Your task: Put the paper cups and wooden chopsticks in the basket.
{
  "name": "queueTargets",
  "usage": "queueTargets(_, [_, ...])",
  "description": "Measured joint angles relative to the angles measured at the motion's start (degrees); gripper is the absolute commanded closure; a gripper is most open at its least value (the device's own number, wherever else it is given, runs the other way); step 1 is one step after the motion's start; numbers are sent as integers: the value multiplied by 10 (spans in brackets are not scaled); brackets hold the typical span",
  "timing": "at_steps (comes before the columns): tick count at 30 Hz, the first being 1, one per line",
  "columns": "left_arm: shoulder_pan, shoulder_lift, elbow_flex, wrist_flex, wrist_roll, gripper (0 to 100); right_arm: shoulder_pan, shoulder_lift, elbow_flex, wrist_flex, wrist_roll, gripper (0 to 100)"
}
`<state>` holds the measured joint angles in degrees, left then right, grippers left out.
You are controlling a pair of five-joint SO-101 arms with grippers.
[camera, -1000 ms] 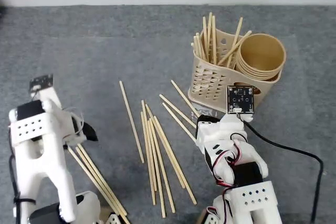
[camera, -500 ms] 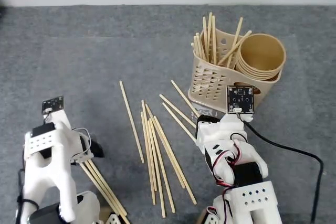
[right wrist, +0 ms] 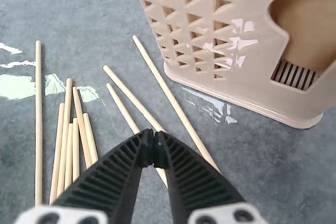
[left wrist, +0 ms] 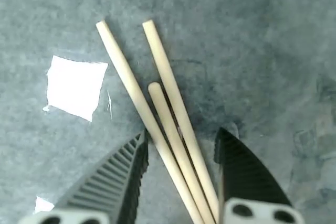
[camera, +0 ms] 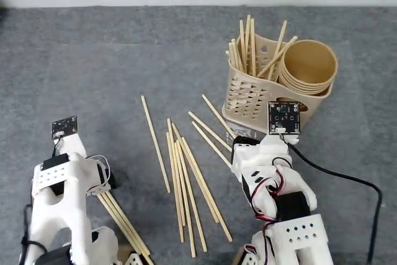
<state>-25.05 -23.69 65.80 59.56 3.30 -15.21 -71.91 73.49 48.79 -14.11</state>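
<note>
A beige basket (camera: 247, 98) stands at the back right, holding stacked paper cups (camera: 308, 66) and several upright chopsticks (camera: 247, 41). Several loose wooden chopsticks (camera: 186, 184) lie fanned across the middle of the mat. Three more chopsticks (left wrist: 168, 124) lie at the front left, and my left gripper (left wrist: 181, 136) is open low over them with one finger on each side. It sits by the left arm's front (camera: 107, 178). My right gripper (right wrist: 153, 135) is shut and empty, hovering over loose chopsticks (right wrist: 128, 98) just in front of the basket (right wrist: 220, 40).
A grey mat (camera: 124, 60) covers the table, with open room at the back left. A white scrap (left wrist: 73, 87) lies beside the three chopsticks. A black cable (camera: 347, 181) runs off to the right behind the right arm.
My left arm has drawn back toward the front edge and settled lower over the three chopsticks. The right arm, basket and loose chopsticks have not moved.
</note>
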Motion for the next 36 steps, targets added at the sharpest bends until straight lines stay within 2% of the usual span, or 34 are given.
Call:
queueTargets(3, [0, 0, 0, -4, 0, 831, 0, 0, 0, 0, 0, 990])
queueTargets(8, [4, -4, -1, -9, 3, 984, 0, 0, 0, 0, 0, 990])
queueTargets(9, [11, -4, -1, -11, 4, 990, 0, 0, 0, 0, 0, 990])
queueTargets(20, [40, -8, -4, -20, 7, 988, 0, 0, 0, 0, 0, 990])
queueTargets(27, [106, -4, -5, -20, 73, 988, 0, 0, 0, 0, 0, 990])
queueTargets(36, [158, -1, -98, -16, 132, 988, 0, 0, 0, 0, 0, 990])
